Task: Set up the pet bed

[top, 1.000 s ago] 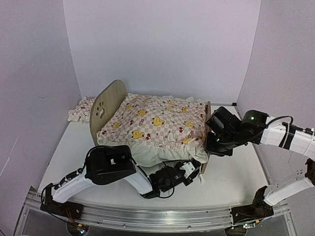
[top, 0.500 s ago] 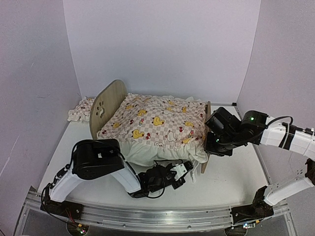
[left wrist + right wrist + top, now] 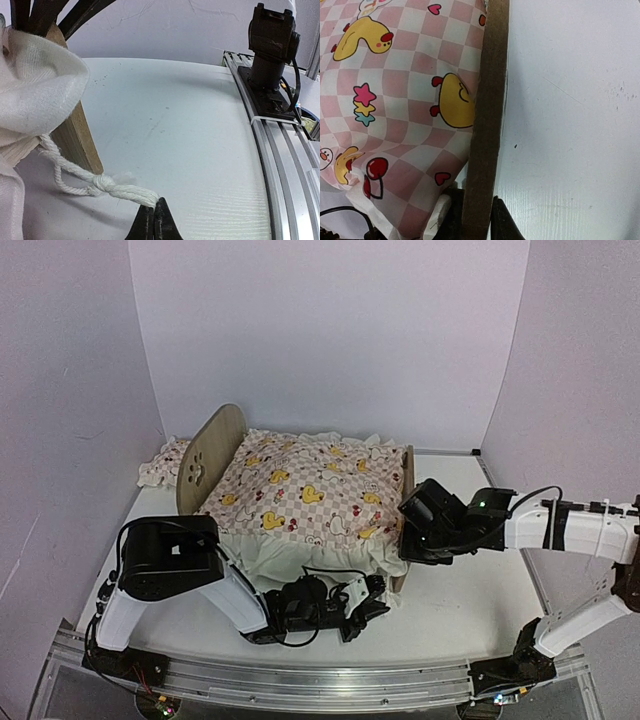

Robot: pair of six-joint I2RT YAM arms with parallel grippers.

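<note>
Pet bed (image 3: 205,455) sitting mid-table (image 3: 470,590), duck-print cover (image 3: 300,490) lying on it. Left gripper (image 3: 154,212) pinching white knotted cord (image 3: 107,185) low over the table; right gripper (image 3: 477,210) clamping footboard (image 3: 487,100). Risk: hard tugging could be slipping the frayed end free or dragging the frame.

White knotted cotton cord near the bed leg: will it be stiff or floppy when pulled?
Probably floppy: the white twisted cotton cord lies in loose curves. It looks light, so it should trail after the left fingers pinching its frayed end. Pulled taut, it may tug the light plywood pet bed frame it leads to.
</note>
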